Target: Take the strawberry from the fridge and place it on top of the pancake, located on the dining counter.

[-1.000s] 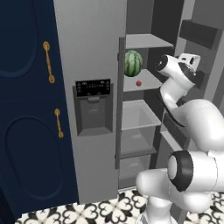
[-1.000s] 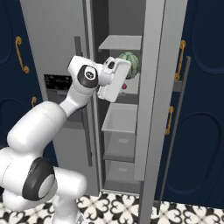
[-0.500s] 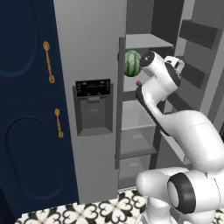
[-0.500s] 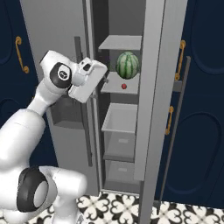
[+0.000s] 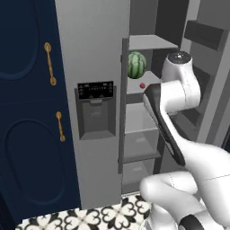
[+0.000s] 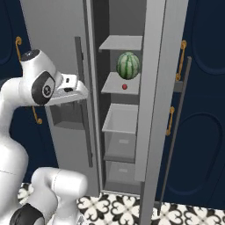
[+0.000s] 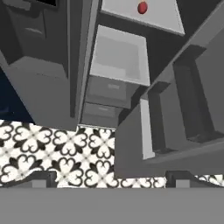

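Note:
The strawberry (image 6: 125, 87) (image 5: 143, 85) is a tiny red fruit on a middle shelf of the open grey fridge (image 5: 92, 49), just below and in front of a striped watermelon (image 6: 128, 65). In the hand view the strawberry (image 7: 142, 7) lies at the top edge, far from my gripper (image 7: 111, 178). Both fingertips (image 7: 43, 177) stand wide apart with nothing between them. My hand (image 6: 70, 88) hovers left of the open compartment, in front of the dispenser door. The pancake and the dining counter are out of view.
Grey drawers (image 7: 118, 57) sit below the strawberry's shelf. The open fridge door (image 6: 154, 88) with its inner racks (image 7: 175, 113) stands to the right. Navy cabinets with gold handles (image 5: 49, 63) flank the fridge. Patterned floor tiles (image 7: 57, 148) lie below.
The arm has swung left, away from the shelf; the hand has gone from in front of the watermelon to the dispenser door. Strawberry and watermelon have not moved.

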